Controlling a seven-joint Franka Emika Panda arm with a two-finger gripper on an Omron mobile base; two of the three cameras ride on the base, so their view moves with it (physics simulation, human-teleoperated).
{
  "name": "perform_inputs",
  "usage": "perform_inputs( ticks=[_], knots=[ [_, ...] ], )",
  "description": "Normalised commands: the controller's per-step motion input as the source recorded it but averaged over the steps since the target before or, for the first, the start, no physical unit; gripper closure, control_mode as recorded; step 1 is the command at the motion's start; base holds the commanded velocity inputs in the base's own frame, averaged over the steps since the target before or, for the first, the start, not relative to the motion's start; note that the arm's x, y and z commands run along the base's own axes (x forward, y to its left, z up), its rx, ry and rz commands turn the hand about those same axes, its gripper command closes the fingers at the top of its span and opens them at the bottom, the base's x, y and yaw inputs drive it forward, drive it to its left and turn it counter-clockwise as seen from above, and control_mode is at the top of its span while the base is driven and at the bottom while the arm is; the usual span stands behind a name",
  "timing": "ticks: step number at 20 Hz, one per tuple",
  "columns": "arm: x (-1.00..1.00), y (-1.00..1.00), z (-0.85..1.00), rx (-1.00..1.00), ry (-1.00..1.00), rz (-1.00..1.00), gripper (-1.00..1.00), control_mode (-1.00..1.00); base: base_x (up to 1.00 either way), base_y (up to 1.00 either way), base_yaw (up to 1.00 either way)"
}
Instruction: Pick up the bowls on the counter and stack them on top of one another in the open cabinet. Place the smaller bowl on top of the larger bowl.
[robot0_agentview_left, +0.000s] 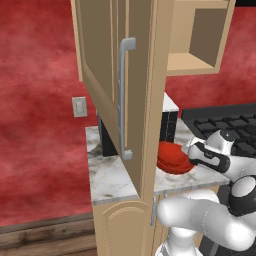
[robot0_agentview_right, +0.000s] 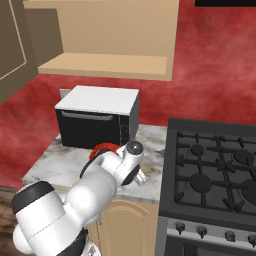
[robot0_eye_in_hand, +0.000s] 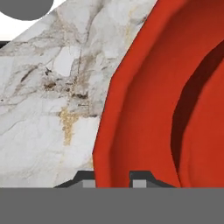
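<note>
Two dark fingertips (robot0_eye_in_hand: 89, 180) of the end effector (robot0_eye_in_hand: 113, 180) straddle the rim of the larger bowl (robot0_eye_in_hand: 144, 109) at the lower centre of the hand view, spread open with nothing clamped. That red bowl sits on the marble counter (robot0_eye_in_hand: 48, 87), mid-right in the left base view, beside the black microwave (robot0_agentview_right: 97, 117), below the open cabinet (robot0_agentview_right: 105, 65).

You see the larger bowl (robot0_eye_in_hand: 144, 113) on the right, resting on the counter (robot0_eye_in_hand: 52, 96). The gripper (robot0_eye_in_hand: 114, 180) straddles its near rim, one fingertip (robot0_eye_in_hand: 89, 180) outside, the other inside.
</note>
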Motion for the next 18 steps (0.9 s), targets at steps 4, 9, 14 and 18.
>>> perform_inputs(
  ticks=[4,9,14,18],
  knots=[
    [-0.14,0.05,0.35,-0.1,-0.04,0.0,1.0,-1.0,0.0,0.0,0.0],
    [-0.25,0.0,0.44,-0.09,-0.07,0.0,1.0,-1.0,0.0,0.0,0.0],
    [-0.29,0.0,0.56,-0.03,-0.06,0.0,1.0,-1.0,0.0,0.0,0.0],
    [-0.27,0.0,0.67,0.0,-0.09,0.0,1.0,-1.0,0.0,0.0,0.0]
  ],
)
